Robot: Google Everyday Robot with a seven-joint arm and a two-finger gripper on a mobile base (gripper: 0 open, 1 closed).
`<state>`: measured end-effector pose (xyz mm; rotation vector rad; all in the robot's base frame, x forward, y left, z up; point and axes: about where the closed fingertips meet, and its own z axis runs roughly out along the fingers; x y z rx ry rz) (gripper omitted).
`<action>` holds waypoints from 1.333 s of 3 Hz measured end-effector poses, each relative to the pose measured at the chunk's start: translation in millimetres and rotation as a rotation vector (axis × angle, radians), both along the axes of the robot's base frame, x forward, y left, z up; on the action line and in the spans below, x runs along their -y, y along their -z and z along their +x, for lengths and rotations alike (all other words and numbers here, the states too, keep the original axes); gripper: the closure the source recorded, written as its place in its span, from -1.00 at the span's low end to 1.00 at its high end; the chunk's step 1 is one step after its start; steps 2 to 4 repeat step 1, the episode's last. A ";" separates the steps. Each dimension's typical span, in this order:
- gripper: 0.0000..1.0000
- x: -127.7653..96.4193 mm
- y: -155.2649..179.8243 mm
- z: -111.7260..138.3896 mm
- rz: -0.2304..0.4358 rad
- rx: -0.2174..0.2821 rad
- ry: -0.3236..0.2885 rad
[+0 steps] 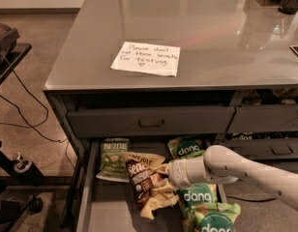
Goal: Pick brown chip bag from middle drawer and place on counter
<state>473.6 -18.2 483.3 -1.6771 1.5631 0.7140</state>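
gripper (163, 170) raised above the floor of the open drawer (86, 197), pressed to the right edge of the brown bag (139, 180); clamped on it. bag tilted and crumpled, being lifted over the drawer, between a small green bag (113, 158) at left and dang bags (197, 197) at right. arm (245, 170) reaching in from the right. counter (212, 37) above, bearing a handwritten note (146, 58), well apart from the bag.
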 end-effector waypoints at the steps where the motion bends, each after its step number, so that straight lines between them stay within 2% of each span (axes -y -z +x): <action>1: 1.00 -4.0 -41.2 -37.1 0.043 -0.005 -0.090; 4: 1.00 -4.0 -41.2 -37.1 0.043 -0.005 -0.090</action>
